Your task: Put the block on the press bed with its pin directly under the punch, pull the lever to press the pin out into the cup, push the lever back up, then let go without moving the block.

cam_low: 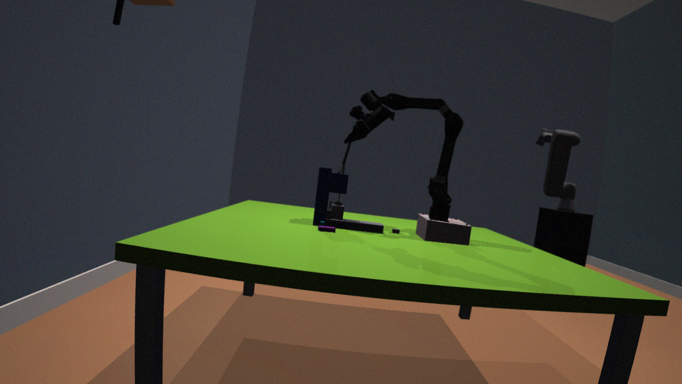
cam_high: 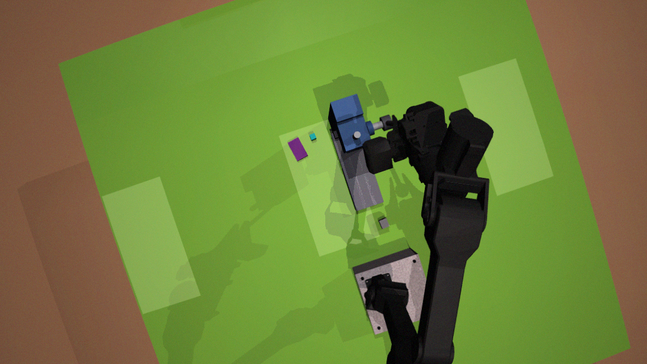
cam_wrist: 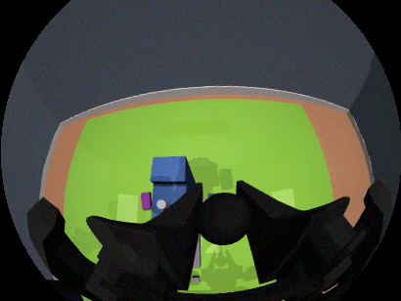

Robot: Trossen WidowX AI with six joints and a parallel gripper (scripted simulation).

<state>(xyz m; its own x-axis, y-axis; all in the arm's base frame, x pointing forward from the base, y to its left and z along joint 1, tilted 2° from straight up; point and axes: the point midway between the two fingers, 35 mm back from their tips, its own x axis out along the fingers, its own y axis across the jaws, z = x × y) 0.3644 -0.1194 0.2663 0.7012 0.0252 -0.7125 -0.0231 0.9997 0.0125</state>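
Top: reaching with gripper (cam_high: 392,124) (cam_low: 347,140) (cam_wrist: 219,187) to three o'clock of blue press (cam_high: 346,109) (cam_low: 322,191) (cam_wrist: 168,169); exterior: showing block (cam_low: 337,212) on bed (cam_low: 364,225), below punch (cam_low: 339,198); unable to tell pin alignment; wrist: fingers closed round lever's black knob (cam_wrist: 224,219), with press at ten o'clock.

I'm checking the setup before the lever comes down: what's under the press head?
In the exterior view, a block sits beneath the press head. The head covers it from the top; whether its pin lines up is too small to tell.
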